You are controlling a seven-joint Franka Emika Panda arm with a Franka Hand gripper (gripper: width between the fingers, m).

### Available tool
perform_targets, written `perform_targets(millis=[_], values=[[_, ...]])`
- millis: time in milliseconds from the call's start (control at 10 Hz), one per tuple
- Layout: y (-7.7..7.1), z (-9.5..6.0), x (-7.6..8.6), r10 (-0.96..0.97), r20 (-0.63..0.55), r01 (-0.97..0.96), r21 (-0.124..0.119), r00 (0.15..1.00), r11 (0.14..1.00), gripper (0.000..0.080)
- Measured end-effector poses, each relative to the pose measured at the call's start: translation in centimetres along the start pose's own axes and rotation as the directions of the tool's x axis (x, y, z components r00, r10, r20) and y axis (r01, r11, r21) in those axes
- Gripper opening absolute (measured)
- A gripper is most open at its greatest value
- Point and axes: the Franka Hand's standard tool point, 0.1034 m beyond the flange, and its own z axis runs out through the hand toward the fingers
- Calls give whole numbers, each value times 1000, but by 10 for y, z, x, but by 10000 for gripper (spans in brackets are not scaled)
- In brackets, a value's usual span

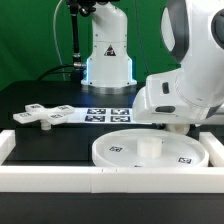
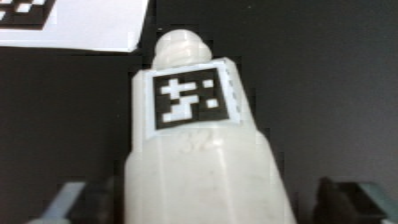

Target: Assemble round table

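Note:
The large round disc [image 1: 150, 152] lies flat at the front, with a short boss at its centre. The flat cross-shaped base [image 1: 45, 115] lies on the exterior view's left. The short cylindrical leg [image 2: 196, 130] carries a square tag and lies on the black table, lengthwise between my jaws, its narrow tip pointing away. My gripper [image 2: 205, 205] is low over it and open, one finger on each side with a dark gap to the leg. In the exterior view the white hand [image 1: 178, 100] is behind the disc on the right, and it hides the fingers and most of the leg.
The marker board [image 1: 106, 114] lies at the table's middle, and its corner shows in the wrist view [image 2: 63, 25]. Long white border rails [image 1: 60, 180] run along the front and the left. The arm's base [image 1: 108, 55] stands at the back.

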Motion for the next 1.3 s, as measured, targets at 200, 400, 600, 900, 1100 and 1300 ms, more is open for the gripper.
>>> perform_targets(millis=[200,400,600,900,1100,1300], values=[[1,0,0,-2,0,2,1,1000,1000,406],[4,-5,-2,-24,2,24,3,1000,1000,407],[12,-32,-20,-68,16,68,6,998,998,407],[26,-83,-41,-130,33,130,10,991,991,407],[24,-86,-32,-131,-21,131,10,991,991,408],[25,-90,-20,-154,-99,155,9,983,988,409]])
